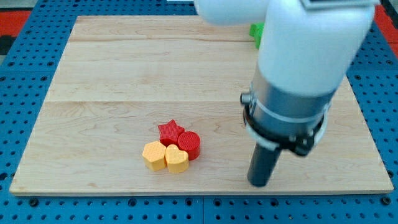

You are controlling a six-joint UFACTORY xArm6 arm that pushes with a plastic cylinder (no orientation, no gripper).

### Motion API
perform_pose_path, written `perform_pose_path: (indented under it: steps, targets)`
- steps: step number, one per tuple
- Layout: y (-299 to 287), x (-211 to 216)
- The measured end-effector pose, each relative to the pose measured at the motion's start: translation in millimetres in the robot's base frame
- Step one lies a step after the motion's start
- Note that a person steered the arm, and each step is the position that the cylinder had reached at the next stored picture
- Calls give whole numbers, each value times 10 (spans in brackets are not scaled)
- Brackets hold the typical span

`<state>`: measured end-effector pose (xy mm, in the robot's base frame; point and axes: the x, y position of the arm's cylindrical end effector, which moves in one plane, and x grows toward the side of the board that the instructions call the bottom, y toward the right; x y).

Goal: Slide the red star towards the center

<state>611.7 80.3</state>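
Observation:
The red star [170,131] lies on the wooden board [124,74], left of the middle and toward the view's bottom. It touches a red round block [189,145] on its right and sits just above a yellow hexagon block [153,155] and a yellow heart block [176,159]. These blocks form one tight cluster. My tip [259,183] is the lower end of the dark rod, near the board's bottom edge. It stands well to the right of the cluster and touches no block.
A green block [256,33] shows partly at the view's top, mostly hidden behind the arm. The arm's large white and grey body [298,68] covers the board's upper right. Blue pegboard surrounds the board.

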Motion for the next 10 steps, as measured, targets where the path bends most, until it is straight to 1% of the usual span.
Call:
perform_pose_path:
  steps: [1,2,4,5,7,10]
  targets:
    - [-135,-172]
    - [-506,-415]
    - [-1160,-456]
    - [-1361,-547]
    - [-1344,-625]
    - [-1826,-1247]
